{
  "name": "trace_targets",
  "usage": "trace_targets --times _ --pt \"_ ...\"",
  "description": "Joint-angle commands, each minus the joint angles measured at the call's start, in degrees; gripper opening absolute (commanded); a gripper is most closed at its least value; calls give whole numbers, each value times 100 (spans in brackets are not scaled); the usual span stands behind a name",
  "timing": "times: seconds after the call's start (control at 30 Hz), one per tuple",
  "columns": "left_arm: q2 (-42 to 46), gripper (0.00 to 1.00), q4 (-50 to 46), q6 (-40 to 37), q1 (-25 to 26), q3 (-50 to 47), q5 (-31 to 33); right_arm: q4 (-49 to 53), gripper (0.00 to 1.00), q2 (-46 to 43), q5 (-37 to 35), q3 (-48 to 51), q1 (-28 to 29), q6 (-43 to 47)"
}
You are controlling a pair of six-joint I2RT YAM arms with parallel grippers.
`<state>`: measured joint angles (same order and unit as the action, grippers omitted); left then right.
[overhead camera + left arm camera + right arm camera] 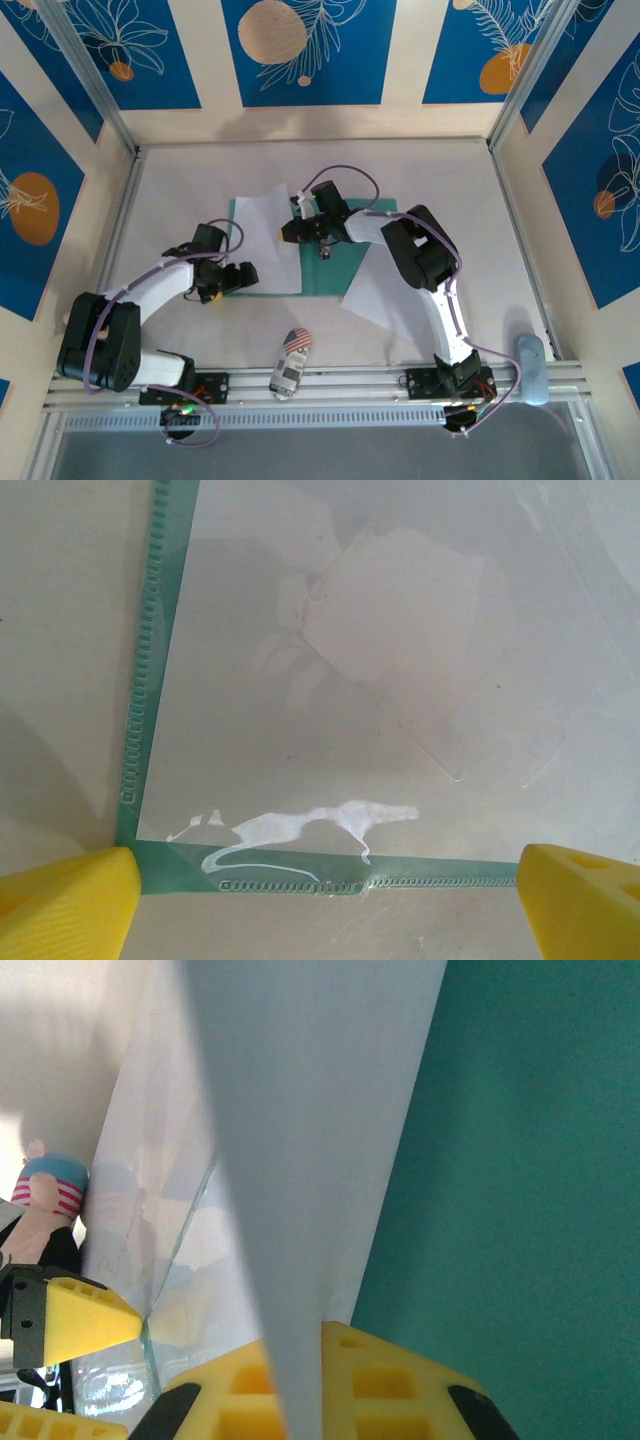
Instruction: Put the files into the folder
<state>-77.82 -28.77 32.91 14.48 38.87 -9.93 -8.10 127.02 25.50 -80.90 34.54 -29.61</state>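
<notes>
Top view: folder (325, 280), centre table, long axis 9–3 o'clock; first file (262, 232) on its left leaf, second file (385, 288) at its 4 o'clock corner.
Left wrist: left gripper (325, 905) wide open, empty; folder corner at 8 o'clock.
Right wrist: right gripper (200, 1360) closed, pinching first file's edge; nearer arm.

My white table (440, 180) is boxed in by cream walls (310, 50) with blue panels of white flower outlines and orange discs. Silver posts (88, 80) stand at the far corners, and a metal rail (340, 387) runs along the near edge.
</notes>
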Motion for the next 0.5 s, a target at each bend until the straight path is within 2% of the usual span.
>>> trace_targets --times 0.0,0.47 --pt "-13 97 35 24 -41 -38 77 365 0 161 -16 -290 14 272" --pt "-32 97 25 -2 -42 -40 79 699 0 167 -51 -471 -59 577"
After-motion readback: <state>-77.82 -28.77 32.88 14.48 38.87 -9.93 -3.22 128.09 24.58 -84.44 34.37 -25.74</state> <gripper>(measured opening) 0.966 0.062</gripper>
